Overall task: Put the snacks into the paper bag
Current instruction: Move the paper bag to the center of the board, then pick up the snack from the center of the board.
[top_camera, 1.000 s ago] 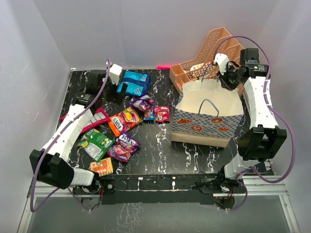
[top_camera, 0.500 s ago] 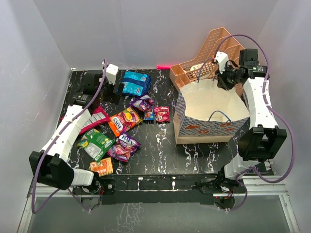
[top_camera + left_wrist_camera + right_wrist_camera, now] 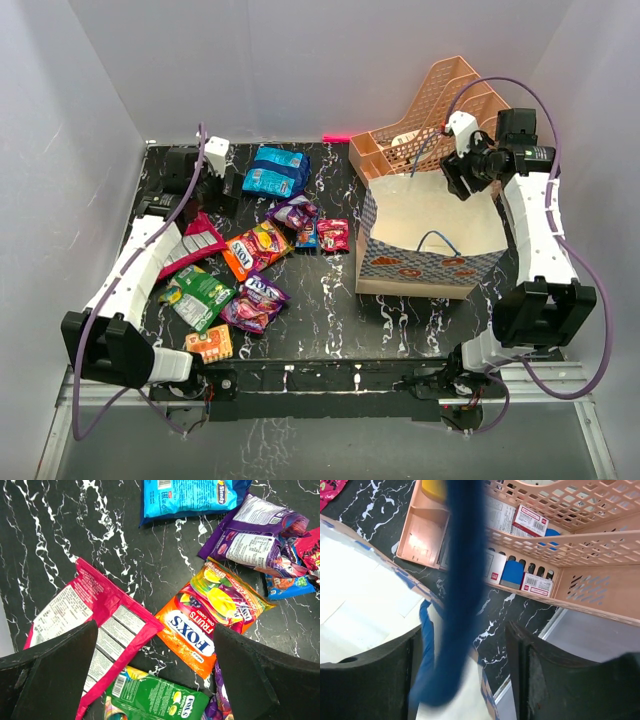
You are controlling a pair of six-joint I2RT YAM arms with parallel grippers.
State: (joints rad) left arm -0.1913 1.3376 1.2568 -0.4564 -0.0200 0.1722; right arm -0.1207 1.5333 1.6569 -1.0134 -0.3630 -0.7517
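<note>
Presently, the left gripper (image 3: 155,630) is seen with jaws wide open above the snacks (image 3: 255,250), left of the paper bag (image 3: 420,265); the right gripper (image 3: 464,628) jaws are parted around its blue handle (image 3: 462,555).

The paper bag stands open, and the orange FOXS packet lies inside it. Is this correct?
No. The paper bag stands open, but the orange FOXS packet lies on the table to its left, not inside it; the top external view shows this.
</note>
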